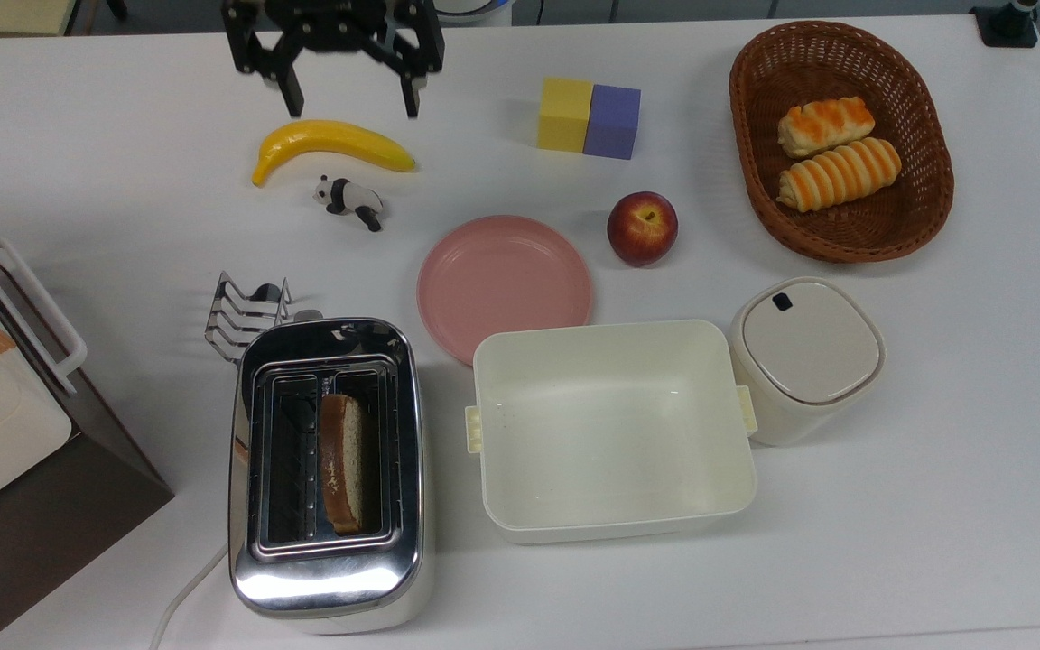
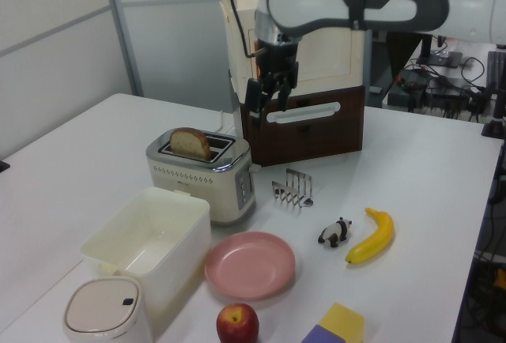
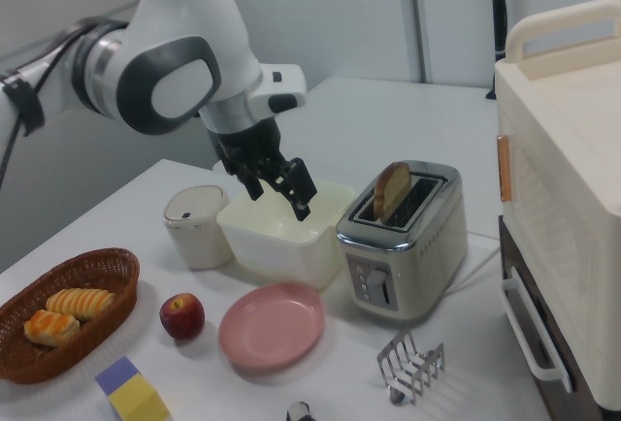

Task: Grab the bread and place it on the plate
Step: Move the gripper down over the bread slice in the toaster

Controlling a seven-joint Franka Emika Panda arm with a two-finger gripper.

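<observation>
The bread [image 1: 342, 463], a brown crusted slice, stands upright in one slot of the shiny metal toaster [image 1: 326, 578], well apart from the gripper [image 1: 342, 95], which hangs above the table with fingers spread wide, holding nothing. The round, smooth pink plate [image 1: 504, 284] lies bare beside the toaster.

I count two rolls [image 1: 838, 126] [image 1: 839, 173], two blocks [image 1: 564, 114] [image 1: 612, 121], one banana [image 1: 329, 144], one apple [image 1: 642, 227], one plate [image 1: 504, 284], one bread [image 1: 340, 462], one toaster [image 1: 329, 578], one tub [image 1: 611, 429], one basket [image 1: 928, 212].
</observation>
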